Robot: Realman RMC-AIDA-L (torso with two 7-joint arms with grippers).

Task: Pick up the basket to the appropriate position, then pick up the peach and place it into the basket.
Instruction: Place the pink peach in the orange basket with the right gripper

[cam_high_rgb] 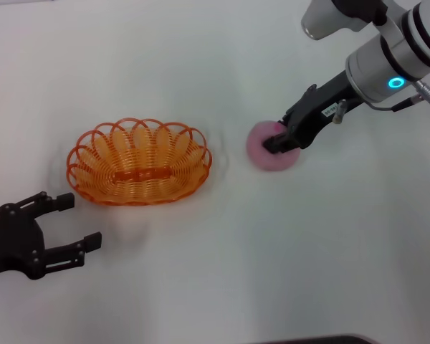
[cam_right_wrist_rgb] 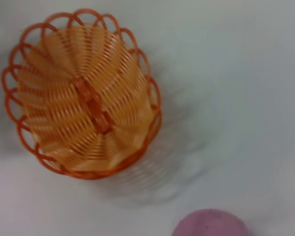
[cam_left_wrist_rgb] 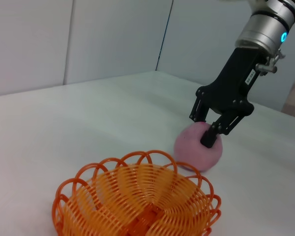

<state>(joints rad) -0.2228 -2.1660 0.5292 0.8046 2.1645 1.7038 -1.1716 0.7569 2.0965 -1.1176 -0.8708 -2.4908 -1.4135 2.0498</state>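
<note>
The orange wire basket (cam_high_rgb: 79, 154) stands upright on the white table, left of centre, with nothing in it. The pink peach (cam_high_rgb: 269, 160) rests on the table to its right. My right gripper (cam_high_rgb: 278, 140) comes down on the peach from the far right, its black fingers closed against the peach's top and sides. In the left wrist view the same fingers (cam_left_wrist_rgb: 209, 137) press on the peach (cam_left_wrist_rgb: 196, 151) beyond the basket's rim (cam_left_wrist_rgb: 137, 156). My left gripper (cam_high_rgb: 82, 221) lies open near the front left, just short of the basket and touching nothing.
The white table (cam_high_rgb: 222, 272) stretches bare in front of and between the basket and the peach. A wall of pale panels (cam_left_wrist_rgb: 88, 39) rises behind the table in the left wrist view. A dark edge (cam_high_rgb: 322, 339) shows at the table's near side.
</note>
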